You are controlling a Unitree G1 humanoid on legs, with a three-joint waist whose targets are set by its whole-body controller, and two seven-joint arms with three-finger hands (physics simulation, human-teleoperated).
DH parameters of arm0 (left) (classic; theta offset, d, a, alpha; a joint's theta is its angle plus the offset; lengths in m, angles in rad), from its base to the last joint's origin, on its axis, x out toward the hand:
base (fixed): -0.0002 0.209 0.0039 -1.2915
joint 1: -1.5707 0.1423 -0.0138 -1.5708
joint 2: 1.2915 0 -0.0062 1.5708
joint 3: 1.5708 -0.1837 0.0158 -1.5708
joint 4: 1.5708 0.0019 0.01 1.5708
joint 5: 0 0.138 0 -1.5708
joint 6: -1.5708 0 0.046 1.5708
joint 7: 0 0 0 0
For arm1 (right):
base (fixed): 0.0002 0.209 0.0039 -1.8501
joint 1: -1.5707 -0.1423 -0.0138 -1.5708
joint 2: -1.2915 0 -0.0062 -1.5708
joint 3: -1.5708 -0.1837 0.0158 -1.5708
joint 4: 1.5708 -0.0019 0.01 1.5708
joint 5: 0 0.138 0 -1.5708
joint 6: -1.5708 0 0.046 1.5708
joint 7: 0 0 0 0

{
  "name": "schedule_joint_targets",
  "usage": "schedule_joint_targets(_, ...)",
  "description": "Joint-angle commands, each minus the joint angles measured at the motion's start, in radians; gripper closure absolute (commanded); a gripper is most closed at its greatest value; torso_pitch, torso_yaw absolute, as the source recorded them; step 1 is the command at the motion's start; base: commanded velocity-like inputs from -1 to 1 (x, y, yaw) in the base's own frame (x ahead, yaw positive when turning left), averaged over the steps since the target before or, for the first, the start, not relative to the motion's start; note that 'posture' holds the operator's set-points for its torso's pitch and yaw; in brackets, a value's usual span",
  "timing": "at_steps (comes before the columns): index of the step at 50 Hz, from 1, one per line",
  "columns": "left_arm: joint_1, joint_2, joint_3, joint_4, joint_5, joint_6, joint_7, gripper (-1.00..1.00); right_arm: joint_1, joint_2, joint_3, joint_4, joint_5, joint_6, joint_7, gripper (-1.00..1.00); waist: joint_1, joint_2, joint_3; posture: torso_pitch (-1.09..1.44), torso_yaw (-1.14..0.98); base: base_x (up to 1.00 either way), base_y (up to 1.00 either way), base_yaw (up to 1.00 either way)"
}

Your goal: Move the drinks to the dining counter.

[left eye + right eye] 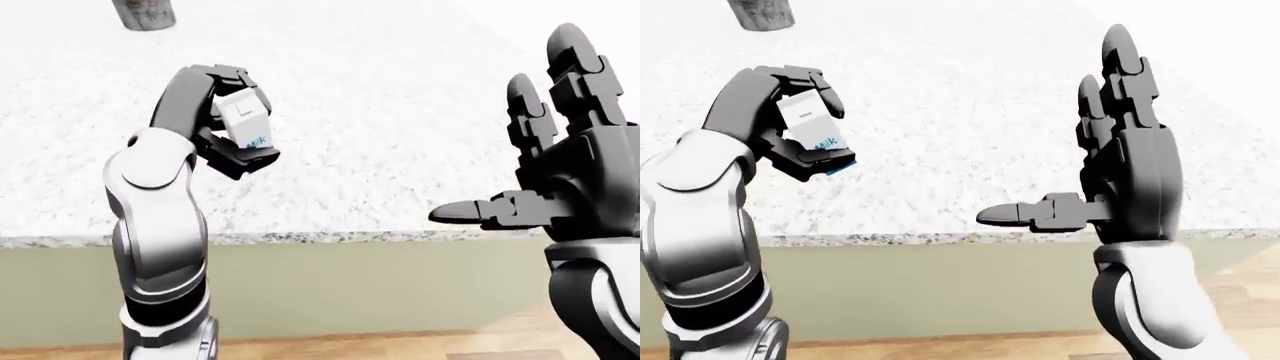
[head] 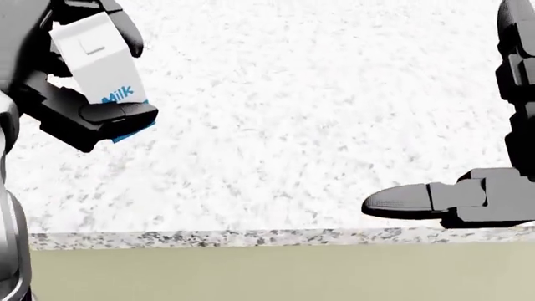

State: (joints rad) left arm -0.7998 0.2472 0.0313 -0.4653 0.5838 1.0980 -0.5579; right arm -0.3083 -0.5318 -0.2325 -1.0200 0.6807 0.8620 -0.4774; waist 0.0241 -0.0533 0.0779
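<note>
**Milk carton held up over the speckled counter**

In the left-eye view, the left hand (image 1: pixel 228 120) has its dark fingers wrapped around a small white milk carton (image 1: pixel 244 120). The carton is up in the air, tipped a little, above the white speckled counter (image 1: pixel 400 135). It does not touch the counter. A grey round thing (image 1: pixel 143 13) stands at the top left of the counter; it is cut off, so I cannot tell what it is. The right hand (image 1: pixel 560 165) is wide open, fingers pointing up and thumb sticking out to the side. It holds nothing.

In the head view, the blue word "Milk" shows on the carton's side. One finger goes over the top and another crosses the front, just above the blue bottom edge. The counter's grey speckled edge (image 2: pixel 251 238) runs along the bottom.

In the right-eye view, the carton and the open right hand are well apart.

I think the carton is light. Its thin card walls would dent if squeezed hard, and its smooth sides could slip. The flat sides near the middle look like the best place to hold it, with a soft, steady squeeze. It needs a flat bottom landing, or it could tip over.
</note>
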Motion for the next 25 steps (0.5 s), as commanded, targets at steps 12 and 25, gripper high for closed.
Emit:
schedule_joint_targets(12,-0.024,-0.03,0.018,0.057,0.021,-0.155,0.086,1.0,0.013,-0.048,0.002,-0.027,0.028,-0.087,-0.049,-1.0,0.003,-0.011,-0.056,0.0,0.0,0.0,0.0,0.0)
schedule_joint_targets(25,-0.038,-0.057,0.046,0.425,-0.073,-0.411,0.322,1.0,0.025,-0.106,-0.002,-0.027,0.1,-0.129,-0.115,-1.0,0.01,-0.016,-0.053,0.0,0.0,0.0,0.0,0.0)
